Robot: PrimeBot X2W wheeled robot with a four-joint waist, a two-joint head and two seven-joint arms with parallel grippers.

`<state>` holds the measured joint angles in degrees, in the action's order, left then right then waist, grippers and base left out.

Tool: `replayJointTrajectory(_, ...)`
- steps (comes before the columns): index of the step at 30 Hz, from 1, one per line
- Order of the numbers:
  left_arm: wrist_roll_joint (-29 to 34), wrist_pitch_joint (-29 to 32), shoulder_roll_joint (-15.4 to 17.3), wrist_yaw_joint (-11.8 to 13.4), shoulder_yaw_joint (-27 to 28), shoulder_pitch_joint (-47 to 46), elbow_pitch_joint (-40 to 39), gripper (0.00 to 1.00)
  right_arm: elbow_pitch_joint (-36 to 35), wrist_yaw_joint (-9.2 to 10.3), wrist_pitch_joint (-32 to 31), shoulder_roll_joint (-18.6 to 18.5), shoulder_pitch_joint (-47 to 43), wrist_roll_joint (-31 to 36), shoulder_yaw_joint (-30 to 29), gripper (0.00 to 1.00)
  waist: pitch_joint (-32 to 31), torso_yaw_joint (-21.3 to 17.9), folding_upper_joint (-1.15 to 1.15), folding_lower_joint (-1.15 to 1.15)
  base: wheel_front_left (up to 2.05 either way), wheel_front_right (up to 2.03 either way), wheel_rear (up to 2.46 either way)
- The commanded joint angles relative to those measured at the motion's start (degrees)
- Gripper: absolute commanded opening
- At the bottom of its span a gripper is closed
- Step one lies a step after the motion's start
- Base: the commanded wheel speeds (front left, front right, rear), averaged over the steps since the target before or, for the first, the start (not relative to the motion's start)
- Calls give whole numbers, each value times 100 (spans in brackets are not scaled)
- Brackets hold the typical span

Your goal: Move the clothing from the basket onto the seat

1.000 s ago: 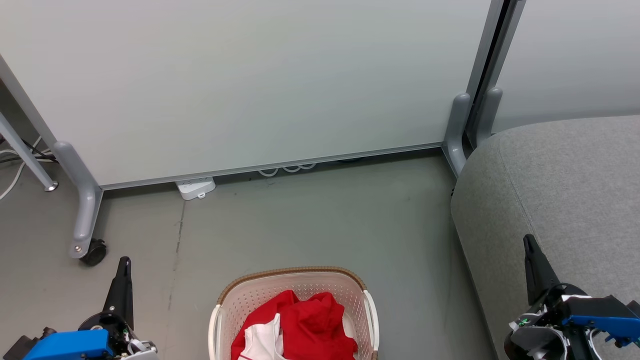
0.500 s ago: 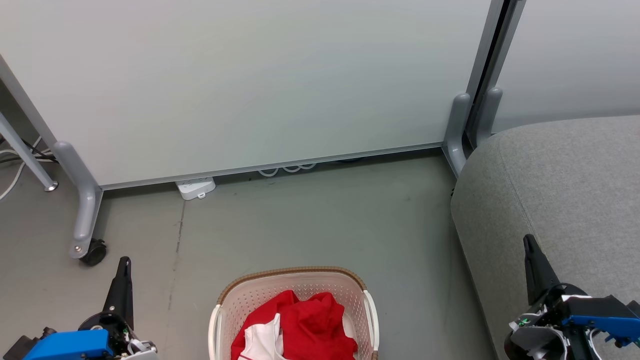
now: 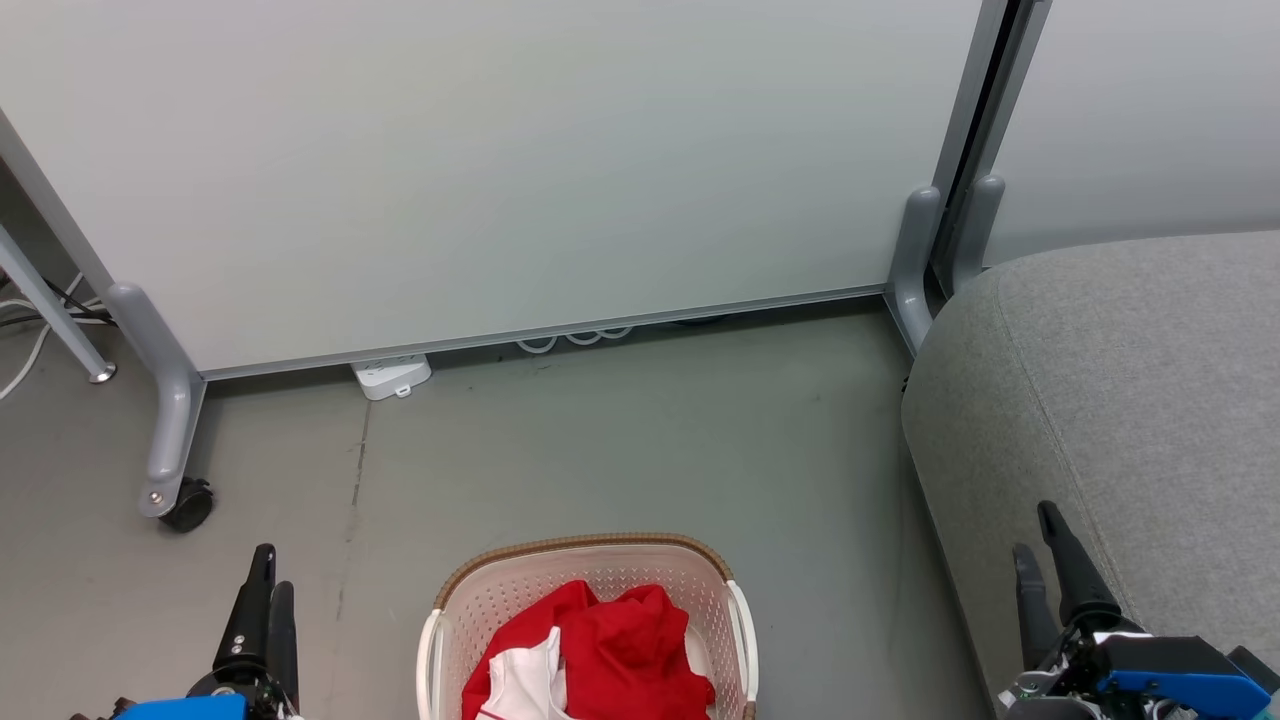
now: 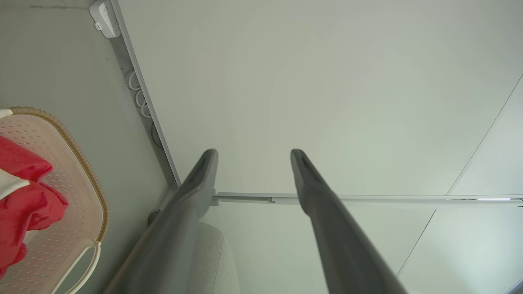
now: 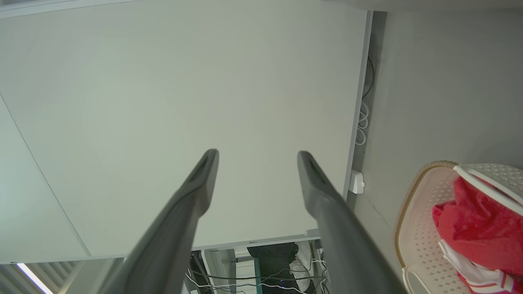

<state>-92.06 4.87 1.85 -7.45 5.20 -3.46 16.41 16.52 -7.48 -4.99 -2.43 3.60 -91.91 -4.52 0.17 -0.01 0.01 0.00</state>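
Plainly, in the head view the basket (image 3: 580, 546) sits on the floor (image 3: 620, 440) at the bottom middle, with the clothing (image 3: 620, 640) heaped inside it, red with a white patch showing, so nothing lies on the seat (image 3: 1130, 380) yet; the seat is off to the right, apart from the basket across a strip of floor. The left gripper (image 3: 273, 568) rises at the lower left and the right gripper (image 3: 1032, 528) at the lower right, in front of the seat's edge; they flank the basket without touching it, which reads as a ready stance before reaching in. In the left wrist view the left gripper (image 4: 253, 152) has its two fingers spread, nothing between them but the pale panel (image 4: 327, 81) beyond; the basket (image 4: 83, 161) and clothing (image 4: 24, 196) lie at the left edge, so this arm is not aimed at them. In the right wrist view the right gripper (image 5: 255, 153) is likewise spread and empty, facing the panel, with the basket (image 5: 412, 220) and clothing (image 5: 470, 220) at the lower right. I judge that either arm must swing inward and dip before it can pinch the soft heap
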Motion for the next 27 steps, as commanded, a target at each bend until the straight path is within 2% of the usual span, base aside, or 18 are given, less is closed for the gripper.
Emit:
replayJointTrajectory(1,112,-85,48,18,-39,-104,-147,100,-96,-1,85,-18,163,115,103,100,0,-2,-1,0,0,0,0)
replayJointTrajectory(4,216,-141,50,37,-65,-105,-177,100,-82,-1,143,-20,182,217,151,100,1,-2,-1,0,0,0,0)
replayJointTrajectory(12,957,-351,59,163,-151,-81,-333,100,-49,-1,355,-19,243,998,232,100,12,-5,-1,0,0,0,0)
replayJointTrajectory(27,3064,-699,74,342,-494,-34,-557,100,-41,-1,662,-26,313,3011,378,100,48,1,-1,0,0,0,0)
